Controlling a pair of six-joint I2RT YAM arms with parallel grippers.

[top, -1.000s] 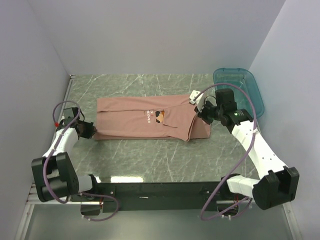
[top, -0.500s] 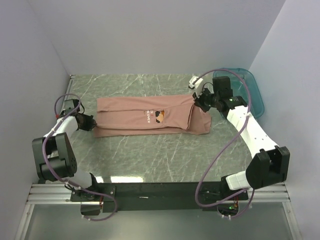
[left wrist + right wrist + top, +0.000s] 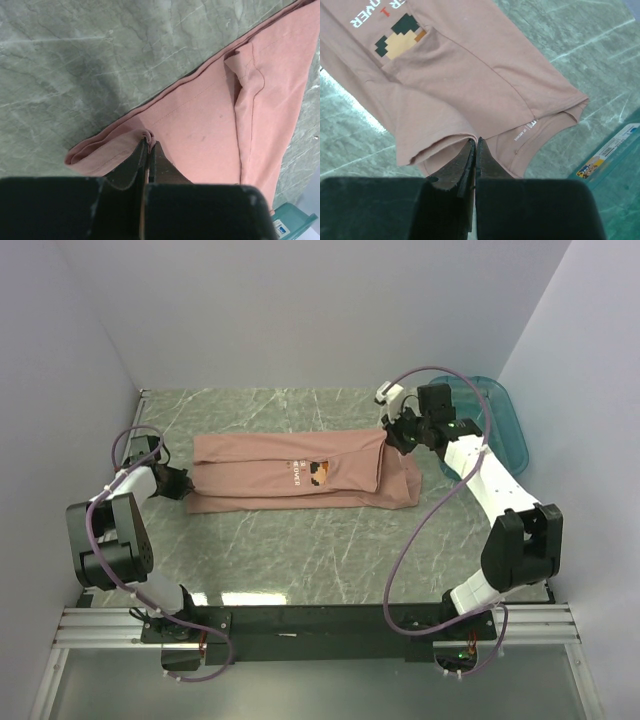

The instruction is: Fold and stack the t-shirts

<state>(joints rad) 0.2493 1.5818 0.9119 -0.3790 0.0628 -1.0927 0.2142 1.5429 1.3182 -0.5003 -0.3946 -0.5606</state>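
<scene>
My left end effector (image 3: 185,485) pinches shirt (image 3: 290,472) hem at left; right end effector (image 3: 392,433) pinches collar end at right. Shirt lies mid-worktop (image 3: 300,550), folded to long strip. Best to lift both ends evenly, keep cloth taut, align edges before lowering.

Matt cloth t-shirt (image 3: 260,475); glossy marbled table (image 3: 300,550) — translucent plastic bin (image 3: 508,430).

Marble table (image 3: 300,540) (green) bears t-shirt (image 3: 260,475); bin (image 3: 508,425).
</scene>
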